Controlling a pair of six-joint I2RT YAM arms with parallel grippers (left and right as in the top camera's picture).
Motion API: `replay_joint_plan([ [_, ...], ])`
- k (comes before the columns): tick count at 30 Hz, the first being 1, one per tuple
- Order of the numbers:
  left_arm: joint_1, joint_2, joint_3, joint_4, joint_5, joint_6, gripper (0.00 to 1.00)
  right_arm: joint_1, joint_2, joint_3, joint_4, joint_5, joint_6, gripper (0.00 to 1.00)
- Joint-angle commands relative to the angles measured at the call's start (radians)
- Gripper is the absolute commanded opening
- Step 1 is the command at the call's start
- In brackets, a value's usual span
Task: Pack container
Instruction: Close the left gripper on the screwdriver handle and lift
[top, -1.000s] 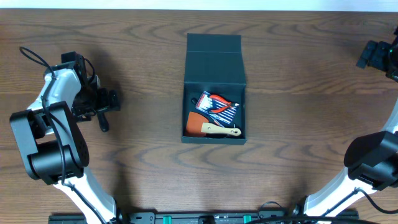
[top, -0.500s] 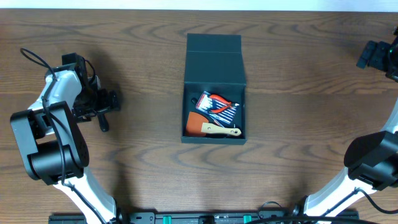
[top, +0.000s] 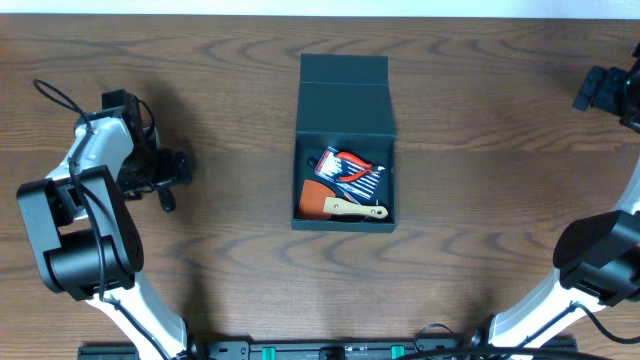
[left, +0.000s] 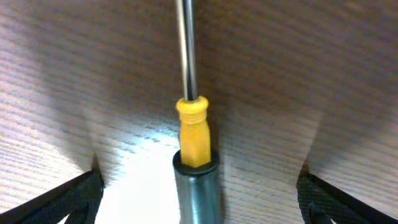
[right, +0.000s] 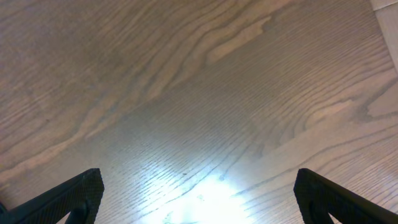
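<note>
Left hand (top: 172, 180) spread open, a yellow-collared screwdriver (left: 193, 134) between its fingers; right hand (right: 199, 198) released above the bench (top: 480, 200); container (top: 344, 100) lies open, well apart.

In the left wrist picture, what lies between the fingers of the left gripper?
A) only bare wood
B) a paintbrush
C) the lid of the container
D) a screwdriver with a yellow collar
D: the left wrist view shows a screwdriver with a metal shaft and a yellow collar, lying on the wooden table between the wide-apart fingers of the left gripper, neither of which touches it.
</note>
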Motion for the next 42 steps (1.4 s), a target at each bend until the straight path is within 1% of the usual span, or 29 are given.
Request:
replay_joint_plan([
  [1, 0.005, 0.029, -0.037, -0.005, -0.013, -0.019, 0.99, -0.005, 0.0, -0.003, -0.004, -0.005, 0.001, 0.99],
  [10, 0.005, 0.029, -0.037, -0.005, -0.012, -0.019, 1.0, -0.005, 0.0, -0.003, -0.007, -0.005, 0.001, 0.99],
  [16, 0.005, 0.029, -0.037, -0.005, -0.012, -0.019, 0.8, -0.005, 0.0, -0.003, -0.008, -0.005, 0.001, 0.99],
  [19, 0.005, 0.029, -0.037, -0.005, -0.012, -0.019, 0.77, -0.005, 0.0, -0.003, -0.01, -0.005, 0.001, 0.99],
  [22, 0.005, 0.029, -0.037, -0.005, -0.012, -0.019, 0.68, -0.005, 0.0, -0.003, -0.01, -0.005, 0.001, 0.99],
  [24, 0.005, 0.029, -0.037, -0.005, -0.012, -0.019, 0.65, -0.005, 0.0, -0.003, -0.01, -0.005, 0.001, 0.99],
  [30, 0.005, 0.029, -0.037, -0.005, -0.011, -0.019, 0.48, -0.005, 0.0, -0.003, -0.01, -0.005, 0.001, 0.99],
  [33, 0.005, 0.029, -0.037, -0.005, -0.008, -0.019, 0.44, -0.005, 0.0, -0.003, -0.01, -0.005, 0.001, 0.99],
  [36, 0.005, 0.029, -0.037, -0.005, -0.008, -0.019, 0.31, -0.005, 0.0, -0.003, -0.01, -0.005, 0.001, 0.99],
  [39, 0.005, 0.029, -0.037, -0.005, -0.008, -0.019, 0.21, -0.005, 0.0, -0.003, -0.01, -0.005, 0.001, 0.99],
  [40, 0.005, 0.029, -0.037, -0.005, -0.008, -0.019, 0.19, -0.005, 0.0, -0.003, -0.01, -0.005, 0.001, 0.99],
  [42, 0.005, 0.029, -0.037, -0.005, -0.008, -0.019, 0.19, -0.005, 0.0, -0.003, -0.01, -0.005, 0.001, 0.99],
])
